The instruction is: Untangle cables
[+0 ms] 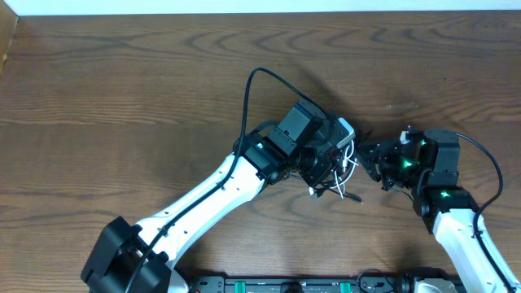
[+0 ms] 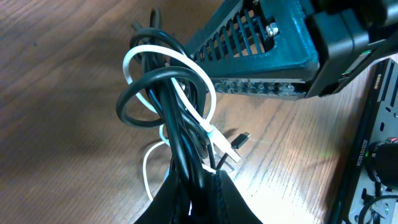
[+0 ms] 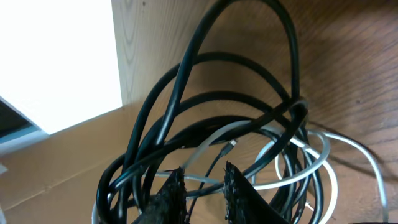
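Brown wood grain ran bare across the desk (image 1: 122, 81) from 9 o'clock round to 12 o'clock, the widest free room for drawing a cord out. The left arm (image 1: 212, 191) stretched in from 7 o'clock. Its left pincer (image 1: 328, 165) was clamped tight on the cables (image 1: 345, 176), which sat as one knot just off centre toward 4 o'clock. In the left wrist view the black cords (image 2: 180, 143) rose from the grip crossed over one another, with the white cord (image 2: 221, 143) threaded through them. The right pincer (image 1: 372, 159), reaching in from 5 o'clock, stood just beside the knot on its 3 o'clock side. Its jaws were narrow, with thin strands across the gap, not visibly pinched. No cord looked separated, so nearly all the untangling seemed left. The near edge at 6 o'clock lay close behind both arms, leaving little room there.
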Robot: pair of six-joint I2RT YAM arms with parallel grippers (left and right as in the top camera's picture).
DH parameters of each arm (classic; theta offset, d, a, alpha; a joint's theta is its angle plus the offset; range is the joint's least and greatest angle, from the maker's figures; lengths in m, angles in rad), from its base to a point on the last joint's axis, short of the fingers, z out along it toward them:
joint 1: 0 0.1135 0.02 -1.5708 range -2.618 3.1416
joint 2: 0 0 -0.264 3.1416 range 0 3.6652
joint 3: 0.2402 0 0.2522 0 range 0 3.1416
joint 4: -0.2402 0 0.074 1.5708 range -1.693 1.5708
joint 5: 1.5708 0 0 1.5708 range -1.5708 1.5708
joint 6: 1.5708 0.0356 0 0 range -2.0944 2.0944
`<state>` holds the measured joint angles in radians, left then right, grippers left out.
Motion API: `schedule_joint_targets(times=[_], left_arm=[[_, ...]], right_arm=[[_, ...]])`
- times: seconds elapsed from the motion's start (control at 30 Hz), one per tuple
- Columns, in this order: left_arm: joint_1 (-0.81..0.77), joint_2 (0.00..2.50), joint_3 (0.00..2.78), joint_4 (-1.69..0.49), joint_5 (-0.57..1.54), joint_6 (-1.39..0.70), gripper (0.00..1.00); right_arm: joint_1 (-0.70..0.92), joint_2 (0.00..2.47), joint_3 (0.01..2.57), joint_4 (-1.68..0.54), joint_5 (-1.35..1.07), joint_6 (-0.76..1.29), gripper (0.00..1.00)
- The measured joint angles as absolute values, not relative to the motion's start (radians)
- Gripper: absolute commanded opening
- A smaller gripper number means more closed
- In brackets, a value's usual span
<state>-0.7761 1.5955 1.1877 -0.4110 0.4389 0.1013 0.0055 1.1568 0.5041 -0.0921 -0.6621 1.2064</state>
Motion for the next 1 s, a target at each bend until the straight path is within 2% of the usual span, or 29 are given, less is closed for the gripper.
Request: schedule_joint_targets(times=[0.17, 0.27, 0.57, 0.83, 0.93, 1.0], left_arm=[[-0.776, 1.596, 1.188, -0.411, 0.439, 0.101, 0.07], [-0.776, 1.596, 1.188, -0.411, 0.439, 0.101, 0.08], [-0.776, 1.596, 1.188, -0.409, 0.472, 0.101, 0.07], [-0.775, 1.596, 1.188, -0.403, 0.604, 0.101, 0.08], [-0.774, 1.596, 1.188, -0.398, 0.651, 0.101, 0.07], [-0.774, 1.596, 1.188, -0.389, 0.688, 0.101, 0.07]], right_arm=[[-0.043, 1.157, 0.504, -0.081, -0.727, 1.206, 0.18], [-0.052, 1.157, 0.504, -0.062, -0.76, 1.206, 0.22], [-0.007, 1.157, 0.504, -0.061, -0.733, 1.245, 0.23], [0.035, 1.157, 0.504, -0.056, -0.62, 1.303, 0.12], [0.038, 1.156, 0.504, -0.049, -0.595, 1.318, 0.01], [0.038, 1.156, 0.504, -0.037, -0.575, 1.328, 0.01]])
